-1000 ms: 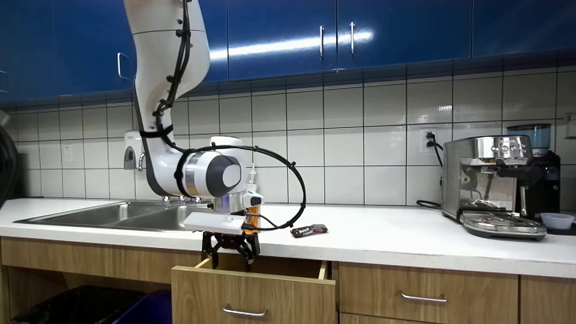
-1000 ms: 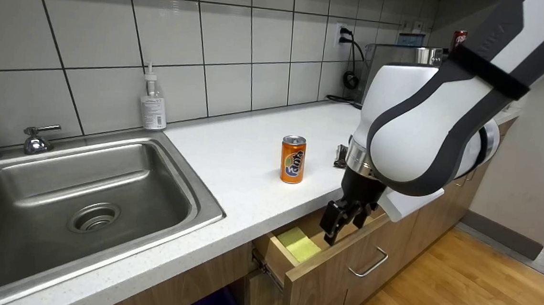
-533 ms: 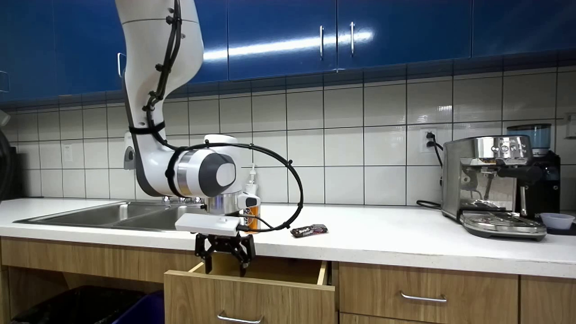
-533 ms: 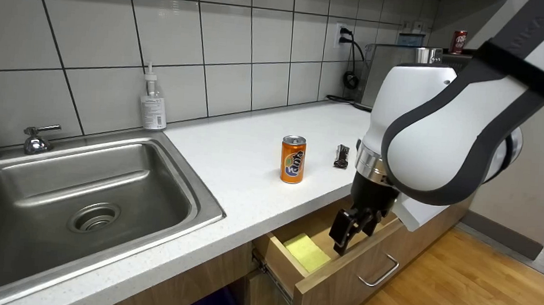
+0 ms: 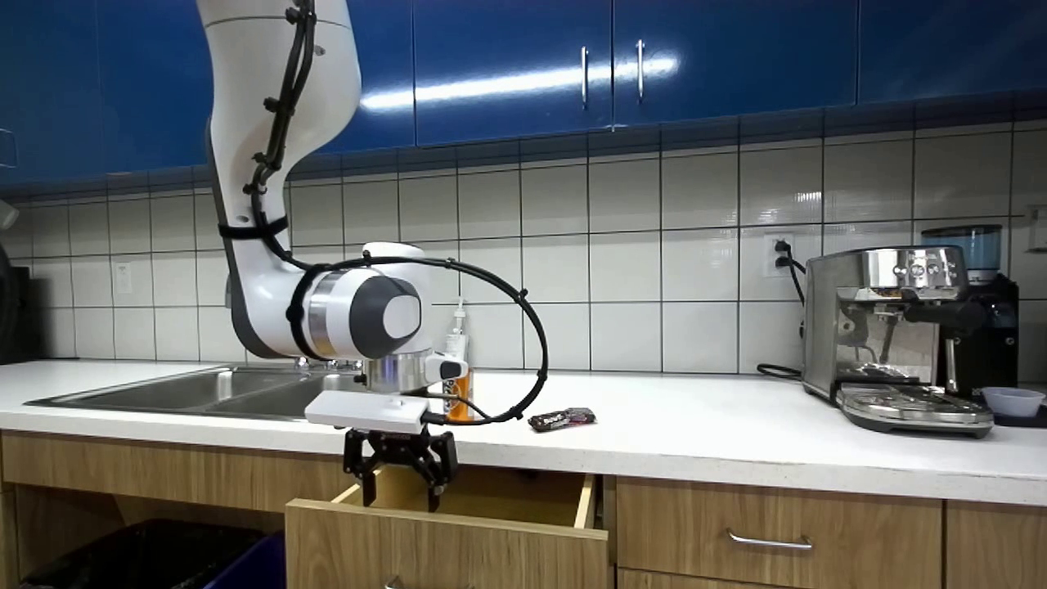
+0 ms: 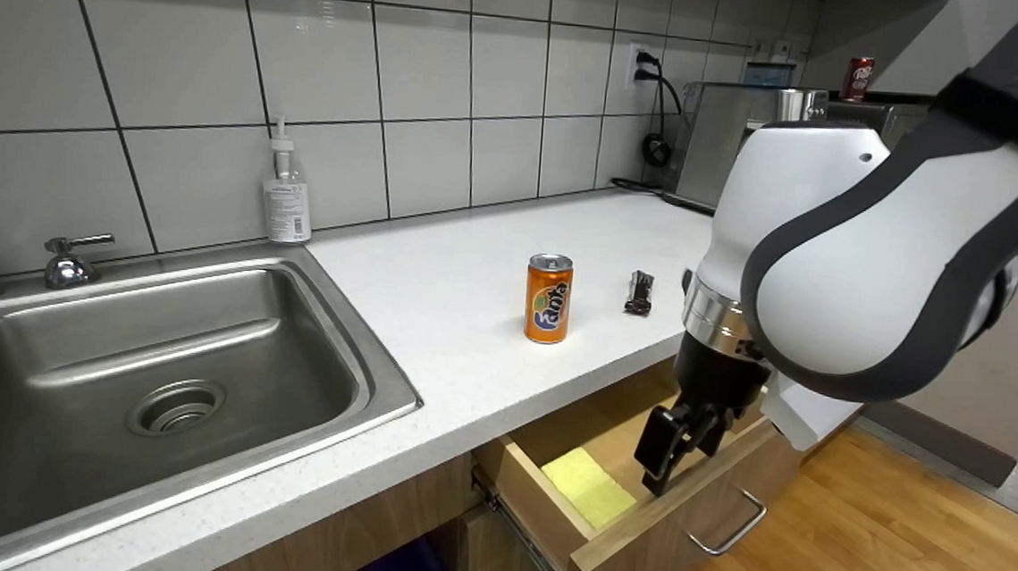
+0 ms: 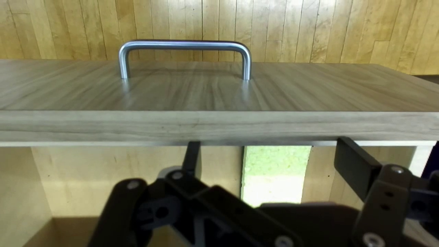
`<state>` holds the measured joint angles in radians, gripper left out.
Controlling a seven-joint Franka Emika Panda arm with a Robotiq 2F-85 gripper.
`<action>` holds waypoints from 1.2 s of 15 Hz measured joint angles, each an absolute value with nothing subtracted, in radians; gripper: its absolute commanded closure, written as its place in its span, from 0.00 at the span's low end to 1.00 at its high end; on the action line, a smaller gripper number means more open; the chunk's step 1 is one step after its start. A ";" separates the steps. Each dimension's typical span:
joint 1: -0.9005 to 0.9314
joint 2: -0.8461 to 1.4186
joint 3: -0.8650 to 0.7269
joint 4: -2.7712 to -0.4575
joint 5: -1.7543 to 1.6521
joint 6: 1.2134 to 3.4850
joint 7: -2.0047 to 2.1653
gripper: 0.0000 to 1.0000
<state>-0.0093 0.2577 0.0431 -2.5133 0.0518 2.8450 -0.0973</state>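
My gripper (image 5: 401, 496) points down into a pulled-out wooden drawer (image 5: 450, 550); it also shows in an exterior view (image 6: 683, 468). In the wrist view the gripper (image 7: 269, 141) has its two black fingers wide apart with nothing between them. The fingertips are right at the inner side of the drawer front (image 7: 205, 127); contact itself is hard to tell. A yellow-green sponge (image 6: 589, 488) lies flat on the drawer floor, beside the gripper; the wrist view shows this sponge (image 7: 276, 171) beyond the fingers. The metal handle (image 7: 185, 44) is on the drawer's outer face, not held.
An orange Fanta can (image 6: 548, 299) and a dark wrapped bar (image 6: 639, 293) are on the white counter (image 6: 453, 317) above the drawer. A steel sink (image 6: 201, 336), a soap bottle (image 6: 288, 194) and a coffee machine (image 5: 891, 335) stand along it. Blue cabinets (image 5: 507, 74) hang above.
The drawer has slid further out of the counter, and my gripper has moved outward with its front. More of the drawer's inside and the sponge shows. The fingers stay apart.
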 measured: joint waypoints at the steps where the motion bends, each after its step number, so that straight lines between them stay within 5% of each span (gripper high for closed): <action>1: -0.009 0.254 0.043 -2.520 0.052 2.845 -0.097 0.00; 18: -0.003 0.209 0.043 -2.581 0.056 2.845 -0.097 0.00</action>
<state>-0.0031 0.2091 0.0428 -2.5812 0.0564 2.8449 -0.0970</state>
